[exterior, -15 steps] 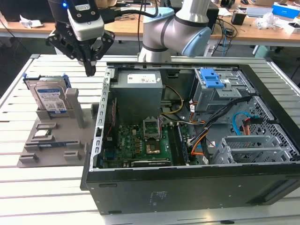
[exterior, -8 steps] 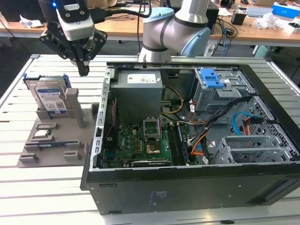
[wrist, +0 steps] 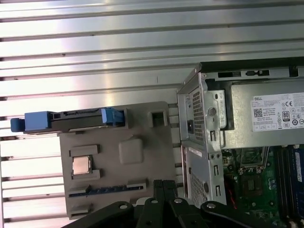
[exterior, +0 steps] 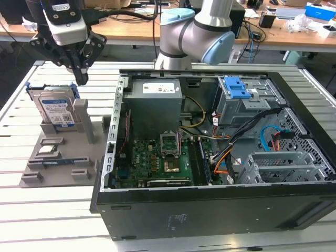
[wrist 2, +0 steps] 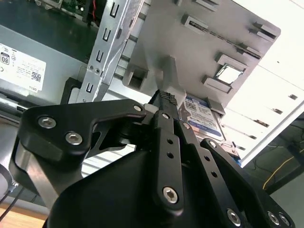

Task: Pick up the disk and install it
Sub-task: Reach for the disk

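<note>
Well, my hand [exterior: 82, 77] hangs with its fingers pinched narrow, tips together and closed on nothing, over the grey fixture [exterior: 58, 157] at the exterior view's left. The disk [exterior: 55, 107] stands on edge in a slot at the fixture's end farther from the exterior camera. It is framed by its blue bracket, just below and beside my fingertips but apart from them. A grey post [exterior: 84, 119] rises next to it, between the disk and the open computer case [exterior: 210, 215]. The case's metal wall edge runs close along the fixture, while the slatted metal desk [exterior: 47, 220] lies open on the fixture's other sides. Benches with cables stand behind. The disk carries a white-and-blue label facing the exterior camera, and the grey power supply [wrist: 266, 118] inside the case bears a white printed sticker.
</note>
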Available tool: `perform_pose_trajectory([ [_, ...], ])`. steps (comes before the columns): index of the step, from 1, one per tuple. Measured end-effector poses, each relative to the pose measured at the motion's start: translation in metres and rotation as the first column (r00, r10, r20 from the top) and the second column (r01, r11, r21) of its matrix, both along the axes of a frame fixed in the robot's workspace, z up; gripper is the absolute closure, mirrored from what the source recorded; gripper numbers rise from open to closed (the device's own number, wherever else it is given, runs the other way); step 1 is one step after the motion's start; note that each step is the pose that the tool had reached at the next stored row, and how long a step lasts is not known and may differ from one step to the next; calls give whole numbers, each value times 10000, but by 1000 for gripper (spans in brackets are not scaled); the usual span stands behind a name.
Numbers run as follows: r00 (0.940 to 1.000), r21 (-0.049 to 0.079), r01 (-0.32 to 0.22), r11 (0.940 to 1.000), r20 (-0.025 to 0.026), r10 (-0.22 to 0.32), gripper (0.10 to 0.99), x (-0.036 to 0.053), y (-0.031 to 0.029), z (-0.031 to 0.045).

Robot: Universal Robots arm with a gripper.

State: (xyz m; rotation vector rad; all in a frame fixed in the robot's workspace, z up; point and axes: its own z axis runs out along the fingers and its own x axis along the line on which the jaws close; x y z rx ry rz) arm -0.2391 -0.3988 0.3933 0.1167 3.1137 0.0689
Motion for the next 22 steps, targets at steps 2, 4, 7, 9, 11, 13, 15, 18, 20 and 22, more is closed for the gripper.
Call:
perform_pose_trajectory([
  [2,10000,0,-1,10000,0,1,980,-39,0,0],
  [4,10000,-1,-2,10000,0,2,980,-89,0,0],
  [7,10000,0,0,10000,0,0,980,-149,0,0],
  [9,10000,0,-1,10000,0,1,980,-226,0,0],
  [11,10000,-1,-2,10000,0,2,980,-272,0,0],
  [13,10000,0,-2,10000,1,2,980,-317,0,0],
  [15,10000,0,0,10000,0,0,980,-381,0,0],
  [18,10000,0,0,10000,0,0,980,-449,0,0],
  [20,10000,0,-2,10000,0,2,980,-500,0,0],
  [22,10000,-1,-1,10000,-1,1,980,-536,0,0],
])
